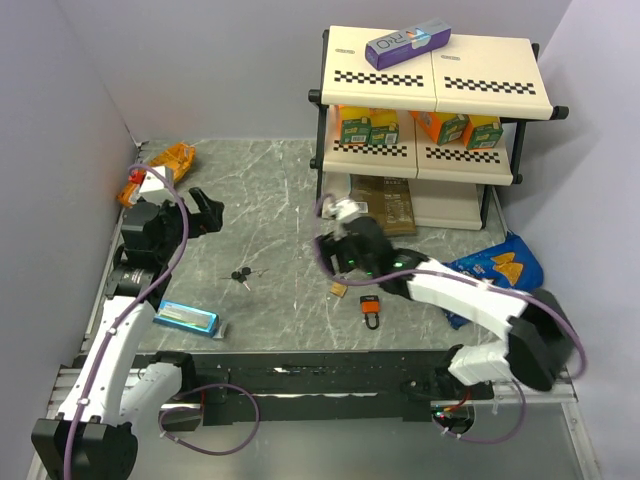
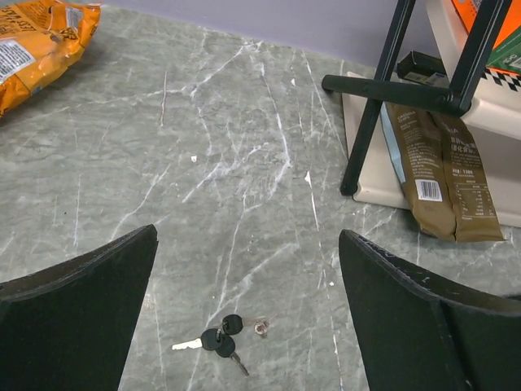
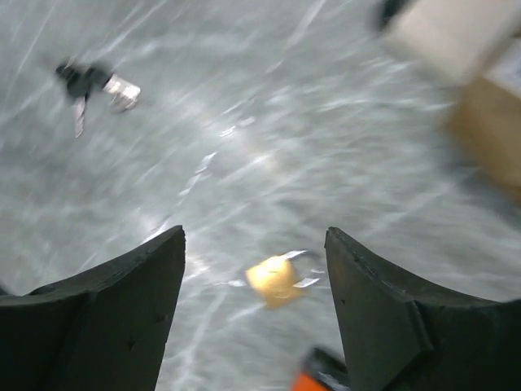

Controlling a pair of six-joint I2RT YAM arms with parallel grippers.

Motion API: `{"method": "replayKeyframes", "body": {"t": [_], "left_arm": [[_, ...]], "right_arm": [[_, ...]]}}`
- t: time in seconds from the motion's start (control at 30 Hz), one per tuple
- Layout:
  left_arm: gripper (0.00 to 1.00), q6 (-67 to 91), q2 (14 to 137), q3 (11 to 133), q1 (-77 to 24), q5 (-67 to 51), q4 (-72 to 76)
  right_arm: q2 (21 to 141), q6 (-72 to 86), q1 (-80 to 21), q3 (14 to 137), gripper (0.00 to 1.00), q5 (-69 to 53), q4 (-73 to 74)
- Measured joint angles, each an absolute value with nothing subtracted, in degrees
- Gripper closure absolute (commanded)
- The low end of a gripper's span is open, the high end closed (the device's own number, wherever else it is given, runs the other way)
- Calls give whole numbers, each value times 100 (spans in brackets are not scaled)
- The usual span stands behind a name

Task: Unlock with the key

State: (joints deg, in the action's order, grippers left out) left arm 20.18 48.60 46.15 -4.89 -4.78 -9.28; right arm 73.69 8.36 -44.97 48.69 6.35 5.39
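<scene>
Between the fingers of the left gripper (image 2: 247, 235) nothing is held: its jaws stand spread wide above the left part of the grey marbled table (image 1: 270, 190). Just nearer and a little to the right of it lies the key (image 2: 220, 338), a tiny bunch with black heads and thin silvery blades. It rests flat on the table near the middle, touched by neither gripper. To the right of the key, the right gripper (image 3: 254, 230) hangs over the table with its jaws also apart and pinching nothing, though its wrist view is blurred. On the table under that gap sits a small brass padlock (image 3: 274, 279), apart from both fingers. An orange-red padlock (image 1: 370, 308) with a black shackle lies just nearer and to the right of the brass one. Farther out, at the far right, stands a shelf rack (image 1: 430, 70) with black legs. A purple box (image 1: 405, 42) lies on its top, orange and green cartons (image 1: 360, 125) stand on its middle level, and a brown pouch (image 2: 444, 175) lies on its bottom board. A blue chip bag (image 1: 495, 270) lies behind the right arm. At the far left edge sits an orange snack bag (image 2: 37, 49), and a flat blue box (image 1: 187, 317) lies near the left arm, nearer than the key.
</scene>
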Motion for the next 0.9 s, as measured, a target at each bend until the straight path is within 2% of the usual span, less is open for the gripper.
{"method": "replayKeyframes", "body": {"t": [0.17, 0.3, 0.53, 0.9], "left_arm": [[3, 2034, 4858, 4615, -497, -209, -947], [3, 2071, 4842, 4615, -497, 143, -1026], [3, 2069, 4698, 4615, -497, 403, -1100], [4, 2045, 4622, 4615, -569, 738, -1127]], "right_arm": [[8696, 1146, -5127, 5535, 34, 276, 556], [9476, 1402, -5415, 6086, 44, 38, 499], [10619, 1907, -5828, 6838, 56, 191, 82], [11688, 2117, -6010, 7743, 60, 792, 86]]}}
